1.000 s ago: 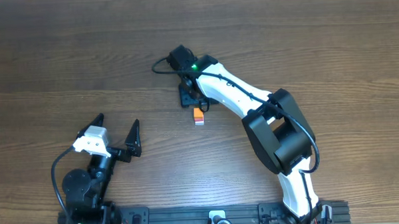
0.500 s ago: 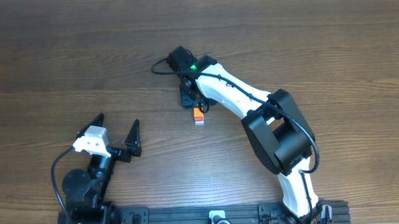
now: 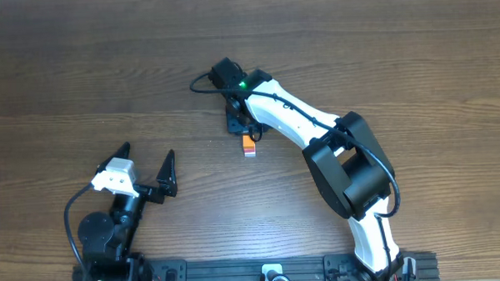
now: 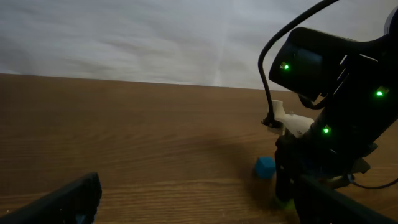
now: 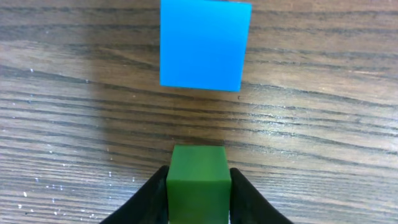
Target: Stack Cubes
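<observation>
Green block (image 5: 198,190) pinched between the fingers of the right claw (image 5: 199,177), which reaches from the lower right to just above the centre of the overhead frame. A blue block (image 5: 201,43) lies flat on the wooden table (image 5: 62,124) just ahead of it, near but not touching. Whether the green block rests on the wood or hangs just clear of it cannot be told. Just below the claw in the overhead frame, at the centre, sits an orange block (image 3: 248,142) with a pale block (image 3: 250,152) touching its lower side; stacked or side by side, the pictures do not settle. The left claw (image 3: 148,151) rests at the lower left, fingers spread wide and holding nothing, well apart from the blocks. The step in hand looks to be the grasp: green block being gripped, stacking not yet done. The next move would call for lifting it higher than the block chosen as base, the blue one being nearest. It would then need centring squarely over that block's top face and lowering until the faces meet, the fingers parting only then, so neither block is nudged aside.
</observation>
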Tool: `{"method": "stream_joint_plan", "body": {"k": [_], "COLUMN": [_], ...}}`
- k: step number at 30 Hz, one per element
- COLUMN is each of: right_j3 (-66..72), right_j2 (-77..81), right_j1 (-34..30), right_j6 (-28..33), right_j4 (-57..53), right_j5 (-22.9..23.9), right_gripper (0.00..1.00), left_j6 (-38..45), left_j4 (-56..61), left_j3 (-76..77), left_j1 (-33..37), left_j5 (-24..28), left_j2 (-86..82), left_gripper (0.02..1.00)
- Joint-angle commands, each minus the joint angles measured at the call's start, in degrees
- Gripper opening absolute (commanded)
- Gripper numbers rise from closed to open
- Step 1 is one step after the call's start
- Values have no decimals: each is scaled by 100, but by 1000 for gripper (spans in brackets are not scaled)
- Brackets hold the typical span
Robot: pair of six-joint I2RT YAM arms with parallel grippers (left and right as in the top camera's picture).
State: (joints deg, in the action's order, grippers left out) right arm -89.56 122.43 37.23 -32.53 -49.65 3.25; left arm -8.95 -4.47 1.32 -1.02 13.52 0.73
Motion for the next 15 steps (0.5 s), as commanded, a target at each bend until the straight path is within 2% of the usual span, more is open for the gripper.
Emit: {"method": "stream_joint_plan", "body": {"k": [1, 12, 15], "right_j3": [55, 52, 44], "right_j2": [74, 72, 70], "right_j1": [48, 28, 22], "right_j6": [-26, -26, -24], "right_j4": [-7, -4, -7], "right_j5": [114, 114, 114], "right_gripper": [264, 84, 62], "left_j6": [105, 105, 105], "left_j4": [22, 22, 22], "left_j3": [-37, -37, -37], "left_j1": [-26, -26, -26], "left_j5": [39, 39, 39], "left_j2": [-35, -35, -35], "left_gripper": [996, 1000, 998]}}
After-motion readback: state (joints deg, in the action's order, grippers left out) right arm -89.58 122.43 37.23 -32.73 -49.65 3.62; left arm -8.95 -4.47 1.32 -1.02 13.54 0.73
